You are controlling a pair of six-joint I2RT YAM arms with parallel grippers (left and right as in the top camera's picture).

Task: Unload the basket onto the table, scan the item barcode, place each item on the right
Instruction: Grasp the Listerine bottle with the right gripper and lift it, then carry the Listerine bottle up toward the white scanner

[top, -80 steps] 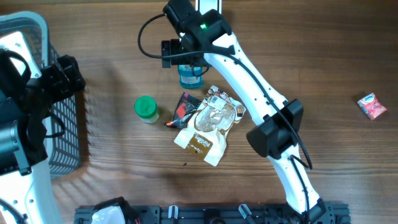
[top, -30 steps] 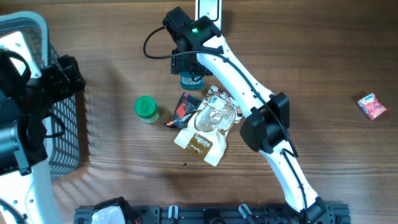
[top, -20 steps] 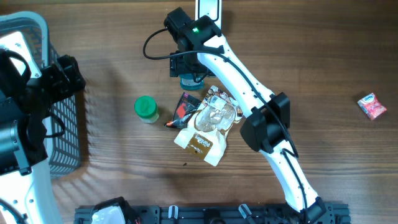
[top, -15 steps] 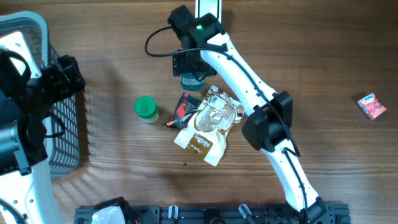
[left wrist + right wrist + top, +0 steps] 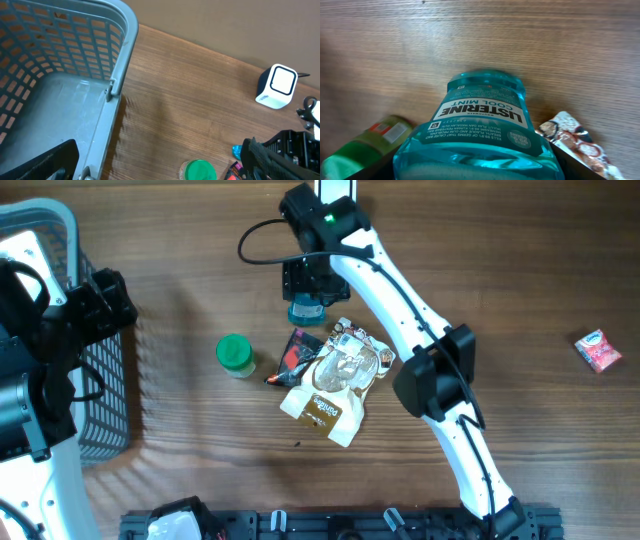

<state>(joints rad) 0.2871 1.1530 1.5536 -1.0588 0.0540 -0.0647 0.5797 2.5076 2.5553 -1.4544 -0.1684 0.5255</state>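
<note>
1. The mouthwash bottle (image 5: 481, 127) stands on the counter (image 5: 500, 270) near its far edge, at 12 o'clock of a heap of packets. It holds blue-green liquid, and its label reads Listerine Cool Mint
2. The right hand (image 5: 306, 283) is over the bottle with one finger on each side. The bottle fills the gap between them, but I cannot tell whether they press on it
3. The scanner (image 5: 276, 86), a small white box, sits at 12 o'clock of the bottle, at the counter's far edge and apart from it
4. A clear-fronted snack bag (image 5: 335, 380) lies at 6 o'clock of the bottle, and a dark packet (image 5: 293, 355) lies against its 9 o'clock side
5. A green-lidded jar (image 5: 234, 354) stands at 9 o'clock of the dark packet, near it but apart. What is in it cannot be seen
6. A pink packet (image 5: 598, 350) lies alone, well apart at 3 o'clock
7. A grey basket (image 5: 122, 55) sits at the 9 o'clock end of the counter, its inside showing a grey floor and holed walls. The left hand (image 5: 100, 298) hangs over its 3 o'clock rim, fingers wide apart and holding nothing
</note>
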